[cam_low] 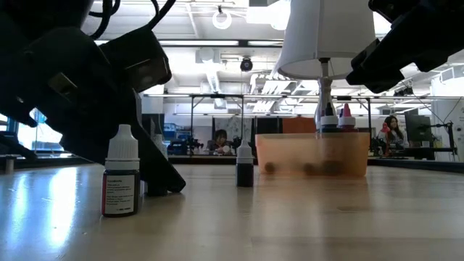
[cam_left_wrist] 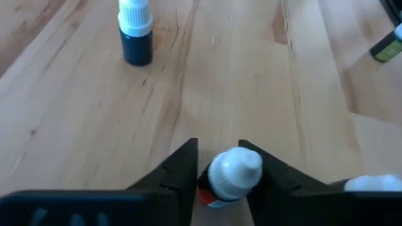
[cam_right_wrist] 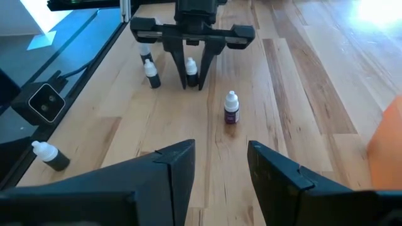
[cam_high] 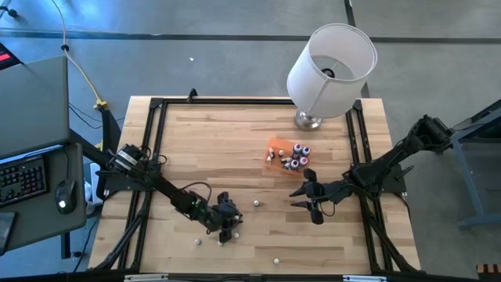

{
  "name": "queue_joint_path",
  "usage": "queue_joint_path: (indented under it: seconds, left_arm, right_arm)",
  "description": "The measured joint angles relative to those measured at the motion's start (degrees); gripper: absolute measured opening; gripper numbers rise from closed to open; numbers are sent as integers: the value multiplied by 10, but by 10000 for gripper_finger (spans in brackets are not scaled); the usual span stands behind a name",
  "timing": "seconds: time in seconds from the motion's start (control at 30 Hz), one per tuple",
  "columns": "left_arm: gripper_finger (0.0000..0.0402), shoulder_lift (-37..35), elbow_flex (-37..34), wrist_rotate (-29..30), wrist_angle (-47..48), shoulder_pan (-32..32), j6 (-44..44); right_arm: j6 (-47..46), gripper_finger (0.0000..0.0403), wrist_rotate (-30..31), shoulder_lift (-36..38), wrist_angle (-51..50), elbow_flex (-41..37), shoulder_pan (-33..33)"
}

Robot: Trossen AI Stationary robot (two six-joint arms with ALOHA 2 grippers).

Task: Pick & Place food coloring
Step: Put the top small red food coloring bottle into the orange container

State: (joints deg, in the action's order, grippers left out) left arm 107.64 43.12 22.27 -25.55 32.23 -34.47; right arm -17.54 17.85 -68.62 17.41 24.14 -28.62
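**benchrat:** So where are we in the pick and place? Looks like the left gripper [cam_left_wrist: 218,179] is right on a bottle.

**tablecam_guy:** Yeah, this is the grasp step. In the left wrist view a red-bodied bottle [cam_left_wrist: 227,180] with a white cap sits right between the two dark fingers [cam_left_wrist: 179,176], and they look narrowed in against it. I'd call it gripped, or a hair from it. It's standing on the table [cam_high: 235,133] near the front, left of center, under the left gripper [cam_high: 225,218] in the overhead.

**benchrat:** And the rest of the food coloring?

**tablecam_guy:** A bunch is already upright in the orange tray [cam_high: 274,146] near the lamp [cam_high: 329,66]. Loose ones are scattered: a dark bottle [cam_left_wrist: 135,31] ahead of the left gripper, one with a purple body [cam_right_wrist: 232,108] standing out in the open middle, and one standing upright near the table edge.

**benchrat:** Right arm doing anything?

**tablecam_guy:** Waiting. The right gripper [cam_high: 311,196] hovers just in front of the tray, fingers partly open, nothing in them.

**benchrat:** Next move then?

**tablecam_guy:** My guess: lift straight up so it doesn't knock the neighbors just beside it, then carry it across to the tray. The tray is crowded, so it'll need a free gap and an upright release. The right arm sits just to the right of the path from the left gripper to the tray, so that path needs care too.
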Motion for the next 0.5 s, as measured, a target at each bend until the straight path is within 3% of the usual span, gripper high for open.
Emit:
queue_joint_path:
  seconds: [0.17,0.3,0.5]
  left_arm:
    - [63,4,26,44,-2,0,17]
    - [63,4,78,101,-7,-29,19]
    - [78,2,192,79,25,-136,111]
  right_arm:
    - [0,140,-1,0,0,0,0]
    - [0,140,-4,0,0,0,0]
    - [-31,140,-28,0,-17,0,-6]
